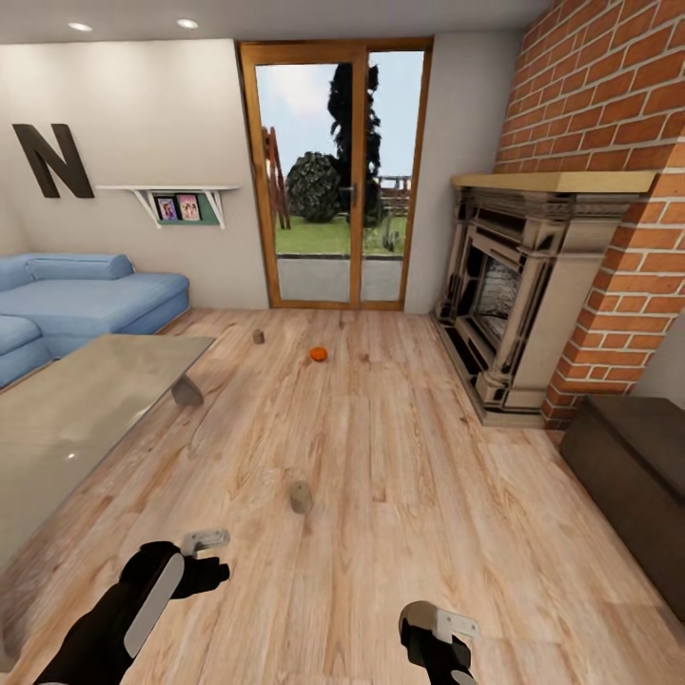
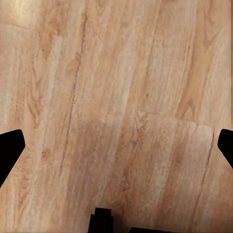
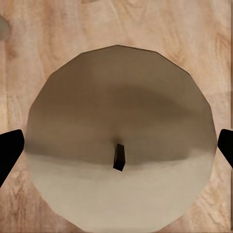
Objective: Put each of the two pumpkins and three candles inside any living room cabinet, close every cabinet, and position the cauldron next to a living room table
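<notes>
Between the jaws of the right gripper (image 1: 436, 623), held fast, was a candle (image 3: 116, 97); picking it up was done, calling for carrying it on, grip kept closed.

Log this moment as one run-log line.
right gripper: holding candle | left gripper: open, empty | pumpkin: on floor | second candle: on floor

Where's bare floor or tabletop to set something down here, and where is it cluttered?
Free: the coffee table top, and the wide floor strip between the near candle and the dark cabinet, up to the fireplace. Busier: toward the glass door, a far candle and a pumpkin. In the right gripper a candle fills its wrist view.
</notes>
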Robot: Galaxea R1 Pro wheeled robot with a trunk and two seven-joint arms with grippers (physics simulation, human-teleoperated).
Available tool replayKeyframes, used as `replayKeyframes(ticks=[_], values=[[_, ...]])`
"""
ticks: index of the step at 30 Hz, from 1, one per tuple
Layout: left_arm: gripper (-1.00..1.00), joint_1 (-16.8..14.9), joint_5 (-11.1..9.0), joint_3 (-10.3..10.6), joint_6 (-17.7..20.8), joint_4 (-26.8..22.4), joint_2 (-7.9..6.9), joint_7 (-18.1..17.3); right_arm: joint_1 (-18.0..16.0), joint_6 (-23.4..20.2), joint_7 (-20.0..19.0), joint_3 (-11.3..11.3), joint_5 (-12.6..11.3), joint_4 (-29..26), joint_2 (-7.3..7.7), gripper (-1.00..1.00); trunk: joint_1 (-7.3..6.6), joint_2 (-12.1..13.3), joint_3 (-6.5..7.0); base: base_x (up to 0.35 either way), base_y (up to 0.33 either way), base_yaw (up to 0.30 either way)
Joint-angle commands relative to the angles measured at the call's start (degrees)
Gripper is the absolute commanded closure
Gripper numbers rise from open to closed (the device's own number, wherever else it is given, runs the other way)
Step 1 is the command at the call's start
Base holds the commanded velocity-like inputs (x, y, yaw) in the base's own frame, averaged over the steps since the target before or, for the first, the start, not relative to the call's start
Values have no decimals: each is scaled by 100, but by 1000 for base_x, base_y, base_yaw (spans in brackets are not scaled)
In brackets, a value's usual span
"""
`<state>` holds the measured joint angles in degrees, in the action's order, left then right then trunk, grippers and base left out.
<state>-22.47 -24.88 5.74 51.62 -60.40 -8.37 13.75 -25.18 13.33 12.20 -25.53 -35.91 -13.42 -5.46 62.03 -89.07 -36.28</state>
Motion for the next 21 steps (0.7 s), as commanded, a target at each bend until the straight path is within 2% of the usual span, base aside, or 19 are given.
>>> replayKeyframes(ticks=[1, 21], values=[[-100, -3, -60, 18, 15, -7, -6, 57, -4, 21, 28, -49, -47, 0, 1, 100, 0, -3, -5, 0, -190, 0], [-100, -3, -60, 58, -99, -7, -6, 57, -4, 21, 27, -49, -47, -1, 1, 100, 0, -3, -5, 90, -137, 0]])
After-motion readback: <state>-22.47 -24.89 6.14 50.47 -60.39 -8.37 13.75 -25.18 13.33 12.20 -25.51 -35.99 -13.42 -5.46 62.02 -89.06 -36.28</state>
